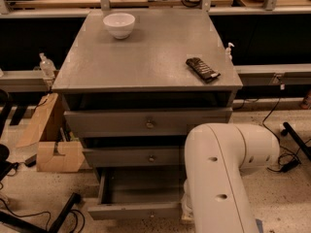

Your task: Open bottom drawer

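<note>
Far L, at 9 o'clock of the cabinet, you've got a cardboard box [47, 144] on the floor, just beside the cabinet's side, w/ a clear pump bottle [46, 65] on the rail above it at approx 10. On the grey cabinet top [146, 57] a white bowl [119, 24] sits at 11, near the back L corner. Under the top, 3 drawer fronts stack: the top drawer [107, 123], then the middle drawer [121, 157], each w/ a small ctr knob. The bottom drawer [141, 188] is at 6 o'clock of the cabinet, pulled out toward you, its plain grey tray open to view. Its front runs low in the frame, w/ the R end behind the arm. Moving R, a dark flat packet [202, 69] lies angled on the top at 2, near the R edge. A 2nd small pump bottle [227, 50] stands just past the cabinet's R side. The white arm [223, 178] fills the 5 o'clock part of your view, in front of the drawers' R ends. The gripper [186, 208] is at the arm's lower L edge, right at the R end of the bottom drawer's front and mostly hidden by the arm. The claw stands nearly shut, but you can't tell whether it has hold of anything.
</note>
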`<control>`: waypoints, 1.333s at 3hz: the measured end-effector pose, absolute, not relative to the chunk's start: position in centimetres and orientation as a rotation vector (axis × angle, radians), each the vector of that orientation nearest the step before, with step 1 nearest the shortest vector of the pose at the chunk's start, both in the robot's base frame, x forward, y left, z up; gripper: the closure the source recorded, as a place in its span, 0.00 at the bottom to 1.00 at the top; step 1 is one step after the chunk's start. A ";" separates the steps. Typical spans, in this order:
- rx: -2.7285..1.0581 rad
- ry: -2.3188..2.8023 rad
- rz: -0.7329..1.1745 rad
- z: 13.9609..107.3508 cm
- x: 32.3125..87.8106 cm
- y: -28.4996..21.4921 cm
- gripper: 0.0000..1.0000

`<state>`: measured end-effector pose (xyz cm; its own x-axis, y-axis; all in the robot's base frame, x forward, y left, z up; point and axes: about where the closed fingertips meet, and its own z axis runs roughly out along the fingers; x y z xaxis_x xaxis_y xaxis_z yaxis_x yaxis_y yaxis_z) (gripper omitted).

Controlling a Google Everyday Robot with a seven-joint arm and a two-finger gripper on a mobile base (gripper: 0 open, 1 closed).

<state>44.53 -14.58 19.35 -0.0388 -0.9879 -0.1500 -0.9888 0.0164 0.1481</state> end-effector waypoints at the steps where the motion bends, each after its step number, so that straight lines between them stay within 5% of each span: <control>1: -2.170 2.255 0.355 19.4 43.7 -14.5 1.00; 4: -2.151 2.283 0.381 19.6 42.0 -14.3 1.00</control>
